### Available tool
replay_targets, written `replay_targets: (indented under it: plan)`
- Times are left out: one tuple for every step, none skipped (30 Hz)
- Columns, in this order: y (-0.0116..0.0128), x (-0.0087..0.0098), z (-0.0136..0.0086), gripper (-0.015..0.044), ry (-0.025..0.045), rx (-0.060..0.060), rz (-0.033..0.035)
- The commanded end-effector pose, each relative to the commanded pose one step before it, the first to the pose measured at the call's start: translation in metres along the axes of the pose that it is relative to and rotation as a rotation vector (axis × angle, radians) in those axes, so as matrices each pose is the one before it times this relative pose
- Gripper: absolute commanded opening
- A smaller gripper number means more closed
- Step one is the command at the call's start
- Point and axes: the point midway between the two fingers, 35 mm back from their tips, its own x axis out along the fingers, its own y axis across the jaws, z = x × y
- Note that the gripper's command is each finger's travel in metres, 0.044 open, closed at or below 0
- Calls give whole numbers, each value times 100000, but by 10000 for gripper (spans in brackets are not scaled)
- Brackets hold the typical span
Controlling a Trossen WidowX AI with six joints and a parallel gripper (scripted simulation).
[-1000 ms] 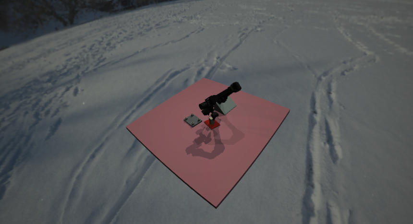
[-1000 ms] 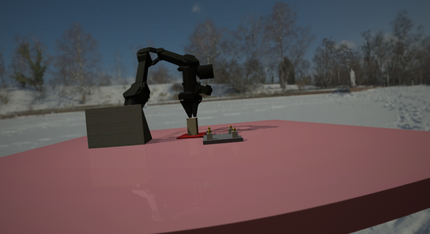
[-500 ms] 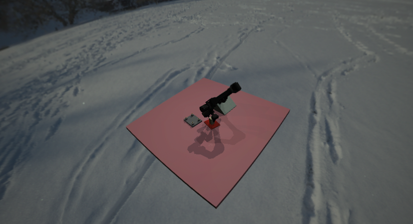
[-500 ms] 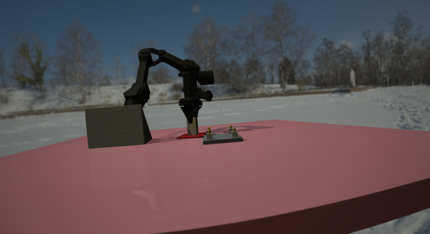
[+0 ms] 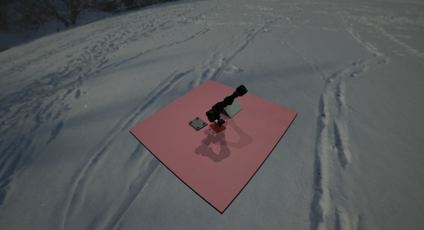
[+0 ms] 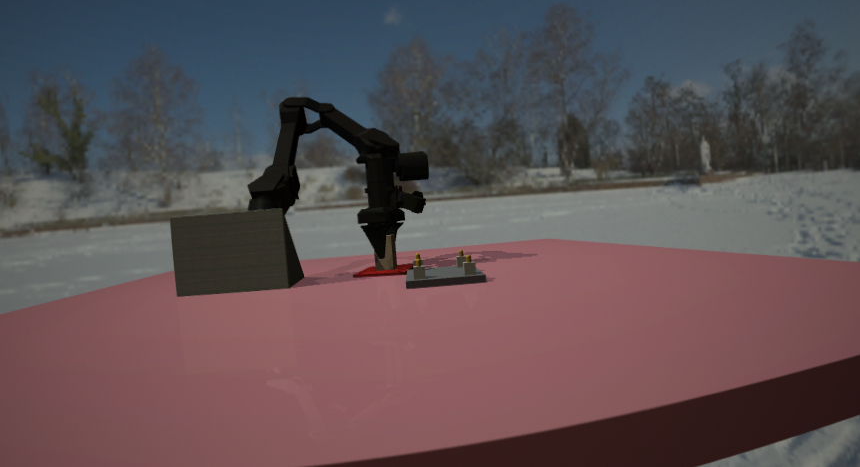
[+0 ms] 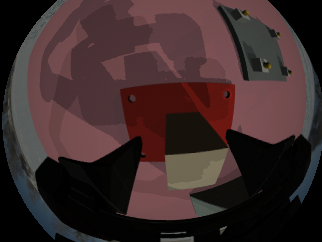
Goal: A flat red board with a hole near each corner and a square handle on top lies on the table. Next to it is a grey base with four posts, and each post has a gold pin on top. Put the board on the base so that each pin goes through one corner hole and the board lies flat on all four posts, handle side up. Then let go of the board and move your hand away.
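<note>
Bench [image 5: 178, 146] [image 6: 541, 344] [image 7: 100, 145] dusty pink; board [image 5: 213, 128] [image 6: 370, 272] [image 7: 145, 120] red; handle [image 6: 389, 253] [image 7: 196, 167] tan, beige top; post base [image 5: 196, 124] [image 6: 445, 276] [image 7: 257, 45] grey w/ gold pins [image 6: 468, 258] [image 7: 268, 66]; arm [image 5: 227, 101] [image 6: 291, 139] blk; wedge block [image 5: 233, 109] [image 6: 231, 253] grey, faint streaks.

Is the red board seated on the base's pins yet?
No, the board lies on the table beside the base, whose pins stand bare.
</note>
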Motion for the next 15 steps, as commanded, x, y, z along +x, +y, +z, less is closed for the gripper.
replay_targets:
  plan:
    - [-13,471,-250,440,895,791,509]
    - [0,0,0,414,0,0,0]
    - [0,0,0,387,0,0,0]
    - [0,0,0,361,0,0,0]
    - [0,0,0,335,0,0,0]
    - [0,0,0,309,0,0,0]
    - [0,0,0,282,0,0,0]
    - [0,0,0,256,0,0,0]
    - [0,0,0,230,0,0,0]
    - [0,0,0,204,0,0,0]
    - [0,0,0,177,0,0,0]
    - [0,0,0,171,0,0,0]
    - [0,0,0,164,0,0,0]
    - [0,0,0,157,0,0,0]
    - [0,0,0,151,0,0,0]
